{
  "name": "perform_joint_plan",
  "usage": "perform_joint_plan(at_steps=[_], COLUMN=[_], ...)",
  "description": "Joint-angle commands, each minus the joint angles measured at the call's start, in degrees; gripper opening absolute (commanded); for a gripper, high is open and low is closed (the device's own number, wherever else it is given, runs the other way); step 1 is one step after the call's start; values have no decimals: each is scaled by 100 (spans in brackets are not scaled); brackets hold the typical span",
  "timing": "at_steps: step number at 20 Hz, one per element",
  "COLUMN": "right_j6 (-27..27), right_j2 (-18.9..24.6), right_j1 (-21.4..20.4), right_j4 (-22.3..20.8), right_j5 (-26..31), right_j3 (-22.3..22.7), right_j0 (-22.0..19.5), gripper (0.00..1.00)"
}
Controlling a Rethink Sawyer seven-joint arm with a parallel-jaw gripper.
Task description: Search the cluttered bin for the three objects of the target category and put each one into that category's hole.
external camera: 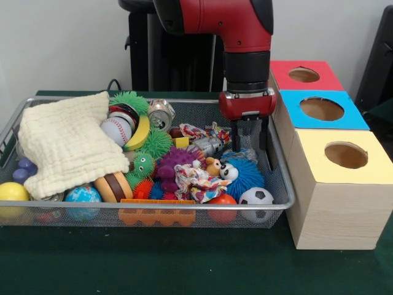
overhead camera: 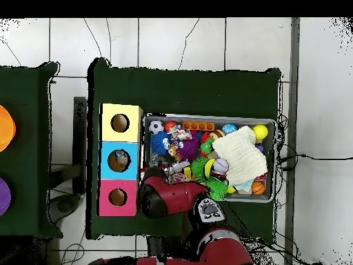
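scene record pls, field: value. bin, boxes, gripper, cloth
bin: wire mesh bin, packed with balls and toys
cloth: cream cloth draped over the bin's left part in the front view
boxes: yellow box, blue box and red box in a row beside the bin, one round hole in each top
gripper: gripper lowered into the bin at the end next to the boxes, fingers apart, nothing visibly held
near gripper: blue spiky ball, soccer ball

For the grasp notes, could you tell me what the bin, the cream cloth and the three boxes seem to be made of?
Bin: fine wire mesh, metal rim. Cream cloth: soft, waffle-textured fabric, rumpled. Boxes: pale wood-grain sides, probably wood or laminate, with matte coloured tops.
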Motion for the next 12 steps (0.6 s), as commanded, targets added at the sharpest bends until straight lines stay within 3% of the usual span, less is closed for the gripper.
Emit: perform_joint_plan(at_steps=[1, 12], right_j6=[792, 755], right_j2=[-543, -873], right_j1=[851, 1357], right_j4=[-14, 119], right_j5=[478, 89], right_j3=[375, 25], right_j0=[-136, 234], gripper=[100, 100])
